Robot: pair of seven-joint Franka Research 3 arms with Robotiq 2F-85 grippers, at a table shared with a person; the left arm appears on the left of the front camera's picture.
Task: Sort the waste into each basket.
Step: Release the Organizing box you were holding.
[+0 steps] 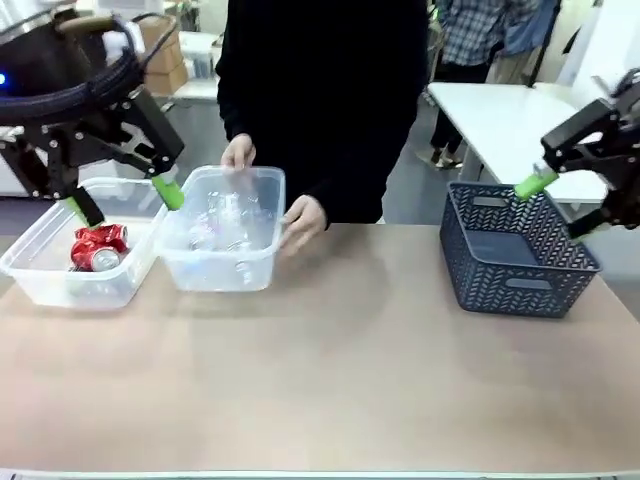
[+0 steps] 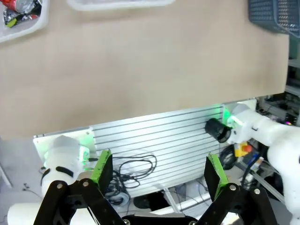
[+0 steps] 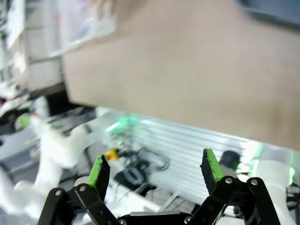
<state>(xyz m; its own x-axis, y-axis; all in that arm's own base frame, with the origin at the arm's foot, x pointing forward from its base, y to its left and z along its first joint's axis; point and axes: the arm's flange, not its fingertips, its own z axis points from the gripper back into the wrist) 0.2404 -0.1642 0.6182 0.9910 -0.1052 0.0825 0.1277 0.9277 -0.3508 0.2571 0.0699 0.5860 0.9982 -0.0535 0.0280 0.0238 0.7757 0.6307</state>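
Two clear tubs stand side by side at the table's far left. The left tub holds crushed red cans. In the right tub lie clear plastic bottles, and the person's hands rest on its rim and side. My left gripper hangs open above the left tub with nothing between its fingers. My right gripper is open and empty over the far right. The left wrist view shows my left gripper open, with a red can in a tub corner. The blurred right wrist view shows my right gripper open.
A dark grey slotted basket stands at the table's right, below my right gripper, and its corner appears in the left wrist view. The person in black stands at the far edge behind the tubs. The tan tabletop stretches between tubs and basket.
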